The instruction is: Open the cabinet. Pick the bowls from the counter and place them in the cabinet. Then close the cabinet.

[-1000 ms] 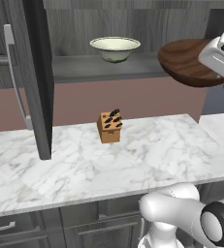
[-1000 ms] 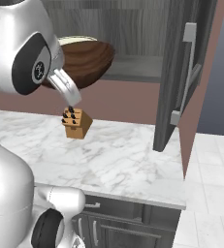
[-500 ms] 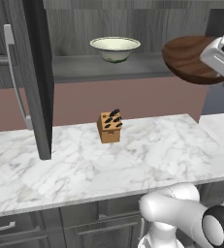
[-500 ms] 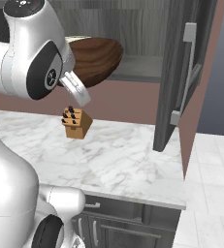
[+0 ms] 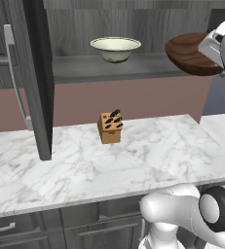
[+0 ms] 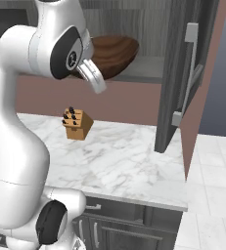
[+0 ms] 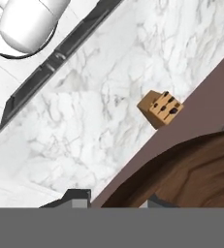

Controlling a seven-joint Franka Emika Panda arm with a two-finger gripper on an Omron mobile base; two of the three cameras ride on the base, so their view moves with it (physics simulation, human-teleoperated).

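Gripper (image 7: 114, 199) clamped on the rim of the shallow, dark brown wooden bowl (image 5: 191, 53), raised at the right end of the cabinet (image 5: 36, 73) opening, level with its shelf. Deep, glossy cream bowl (image 5: 115, 49) with darker rim resting mid-shelf inside. Both panelled, wood-grain doors swung wide, long silver bar handles showing. Small tan knife block (image 5: 109, 127) far back on the veined white marble counter (image 5: 84, 170), well below the held bowl.

Marble counter (image 5: 148, 160) and cabinet shelf (image 5: 148, 65)

I see a small knife block (image 5: 110, 128) standing alone on the counter, well below my gripper (image 7: 114, 197); the cream bowl (image 5: 115, 49) sits on the shelf, off to the gripper's left.
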